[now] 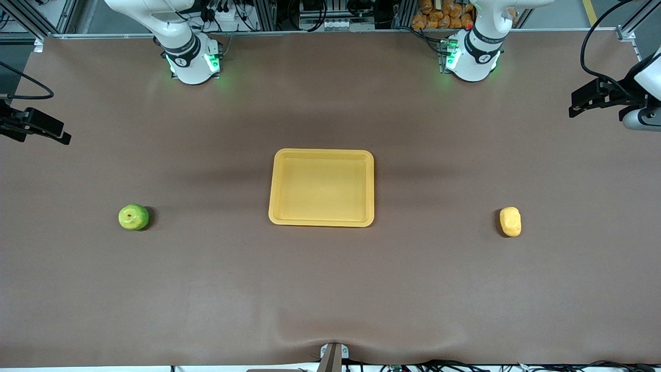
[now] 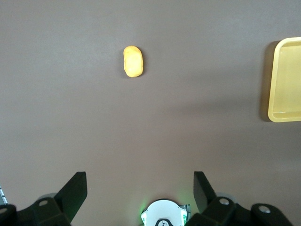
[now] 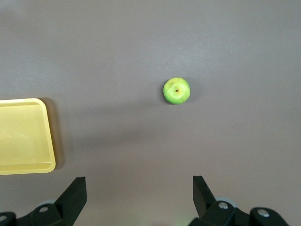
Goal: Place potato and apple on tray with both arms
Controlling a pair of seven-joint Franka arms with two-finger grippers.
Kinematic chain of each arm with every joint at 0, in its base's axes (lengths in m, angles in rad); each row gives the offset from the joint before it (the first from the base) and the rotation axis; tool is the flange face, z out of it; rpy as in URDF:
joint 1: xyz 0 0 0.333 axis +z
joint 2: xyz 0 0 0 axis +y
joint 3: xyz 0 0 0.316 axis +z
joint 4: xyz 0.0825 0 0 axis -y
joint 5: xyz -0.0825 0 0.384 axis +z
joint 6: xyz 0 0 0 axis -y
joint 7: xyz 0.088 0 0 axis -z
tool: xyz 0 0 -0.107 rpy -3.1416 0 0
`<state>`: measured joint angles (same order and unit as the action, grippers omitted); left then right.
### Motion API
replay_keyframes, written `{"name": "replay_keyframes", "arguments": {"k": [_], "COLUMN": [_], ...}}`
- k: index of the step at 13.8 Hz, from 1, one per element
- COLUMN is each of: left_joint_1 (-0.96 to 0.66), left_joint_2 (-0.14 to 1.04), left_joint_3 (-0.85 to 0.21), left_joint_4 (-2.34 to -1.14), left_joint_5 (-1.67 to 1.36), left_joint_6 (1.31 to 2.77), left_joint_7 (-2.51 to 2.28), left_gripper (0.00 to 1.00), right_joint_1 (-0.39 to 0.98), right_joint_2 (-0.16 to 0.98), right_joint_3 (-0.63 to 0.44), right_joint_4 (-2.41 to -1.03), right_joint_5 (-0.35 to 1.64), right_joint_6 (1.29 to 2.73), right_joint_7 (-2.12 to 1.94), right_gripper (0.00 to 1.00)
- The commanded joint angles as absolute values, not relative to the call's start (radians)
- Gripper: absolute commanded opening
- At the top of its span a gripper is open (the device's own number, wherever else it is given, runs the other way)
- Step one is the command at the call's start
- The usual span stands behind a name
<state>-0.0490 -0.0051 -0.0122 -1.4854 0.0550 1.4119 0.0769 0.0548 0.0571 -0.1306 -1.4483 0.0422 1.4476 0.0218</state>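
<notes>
- Front view: the tray (image 1: 321, 188) lies bare at the middle of the tabletop (image 1: 330, 289). The apple (image 1: 134, 217) sits toward the right arm's end of the tabletop, the potato (image 1: 510, 221) toward the left arm's end. Both are well apart from the tray and a little nearer the front-camera edge than its centre. The left pincer (image 1: 594, 98) hangs high over the tabletop's edge at its own end, and the right pincer (image 1: 38, 126) does the same at the other end. Nothing is held, so neither item has been picked yet.
- Left wrist view: the left pincer (image 2: 140, 190) has its fingers (image 2: 75, 188) spread wide with nothing between them. The potato (image 2: 133, 61) lies on bare tabletop well ahead, with one end of the tray (image 2: 284, 80) showing at the side. The potato is oblong and smooth, so I judge that a grasp across its long axis or off-centre could make it roll or squirt out.
- Right wrist view: the right pincer (image 3: 139, 190) is likewise spread apart and empty. The apple (image 3: 177, 91) stands stem-dimple up and clear of the tray (image 3: 26, 136). A round apple may roll away if one finger touches first, and two arms meeting over the tray risk a collision.
</notes>
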Motion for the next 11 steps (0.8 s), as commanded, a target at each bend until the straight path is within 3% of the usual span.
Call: {"name": "replay_keyframes", "arguments": {"k": [1, 11], "left_joint_1": [-0.051, -0.034], "left_joint_2": [-0.002, 0.043], "left_joint_3": [-0.018, -0.02], "left_joint_4": [-1.486, -1.489], "left_joint_5": [0.067, 0.06], "left_joint_6": [1.414, 1.407], "left_joint_7": [0.074, 0.072], "left_gripper": [1.0, 1.0], "right_joint_1": [0.054, 0.052], "right_joint_2": [0.034, 0.041], "right_joint_3": [-0.133, -0.133], "right_joint_4": [-1.47, -1.457], "right_joint_5": [0.055, 0.055], "right_joint_6": [1.453, 1.451], "right_joint_7": [0.025, 0.023], "right_gripper": [1.0, 1.0]}}
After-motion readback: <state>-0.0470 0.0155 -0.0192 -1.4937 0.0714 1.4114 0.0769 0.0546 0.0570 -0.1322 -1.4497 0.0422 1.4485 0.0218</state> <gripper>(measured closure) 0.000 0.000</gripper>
